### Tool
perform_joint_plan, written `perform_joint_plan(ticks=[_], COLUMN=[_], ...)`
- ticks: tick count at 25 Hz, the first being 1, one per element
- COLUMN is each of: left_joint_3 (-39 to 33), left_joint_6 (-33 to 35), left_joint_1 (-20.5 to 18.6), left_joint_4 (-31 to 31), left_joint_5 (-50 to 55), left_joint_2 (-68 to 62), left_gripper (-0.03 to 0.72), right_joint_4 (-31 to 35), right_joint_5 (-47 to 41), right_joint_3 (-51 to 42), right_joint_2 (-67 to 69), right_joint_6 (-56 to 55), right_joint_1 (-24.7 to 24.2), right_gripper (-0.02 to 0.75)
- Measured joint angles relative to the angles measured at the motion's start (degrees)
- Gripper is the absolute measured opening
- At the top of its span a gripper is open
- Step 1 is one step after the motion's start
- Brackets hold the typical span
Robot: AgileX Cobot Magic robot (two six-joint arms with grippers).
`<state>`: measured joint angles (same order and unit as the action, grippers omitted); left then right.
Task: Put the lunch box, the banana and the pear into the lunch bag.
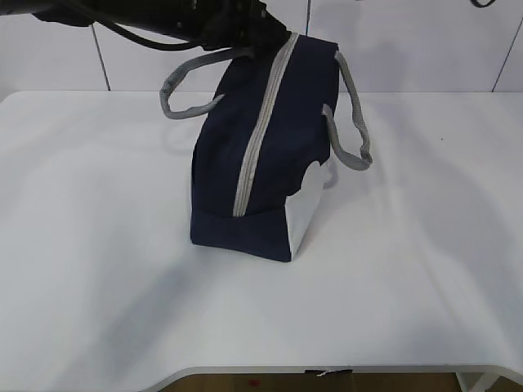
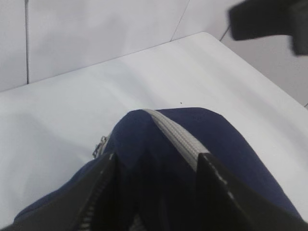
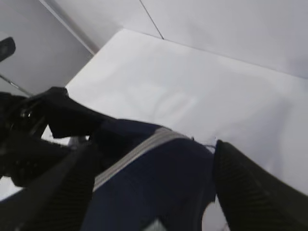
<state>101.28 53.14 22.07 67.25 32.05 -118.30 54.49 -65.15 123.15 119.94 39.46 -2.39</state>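
The navy lunch bag stands on the white table, its grey zipper shut along the top ridge. My left gripper is at the bag's far top end. In the left wrist view its black fingers stand apart astride the ridge of the lunch bag, beside the ring pull. My right gripper is wide open, clear of the lunch bag. The lunch box, the banana and the pear are hidden or out of view.
Grey handles hang loose on both sides of the bag. A white tiled wall backs the table. The left arm shows dark at the left of the right wrist view. A dark blurred arm part hangs above the table.
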Motion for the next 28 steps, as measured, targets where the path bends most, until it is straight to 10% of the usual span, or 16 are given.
perform_joint_plan(ticks=[9,28], left_joint_3=[0.0,-0.03], left_joint_6=[-8.11,-46.02], left_joint_1=[-4.54,-5.24], left_joint_4=[-5.42,-56.11], left_joint_5=[10.97,39.37], left_joint_2=[5.42,28.13], left_gripper=[0.426,0.382], right_joint_4=[-12.9,-38.89], right_joint_5=[-5.88,-6.97], right_joint_3=[1.33,-8.6], right_joint_2=[-3.9,-28.53], right_joint_6=[-11.41,-31.56], right_joint_1=[-0.13,6.78], right_gripper=[0.596,0.596])
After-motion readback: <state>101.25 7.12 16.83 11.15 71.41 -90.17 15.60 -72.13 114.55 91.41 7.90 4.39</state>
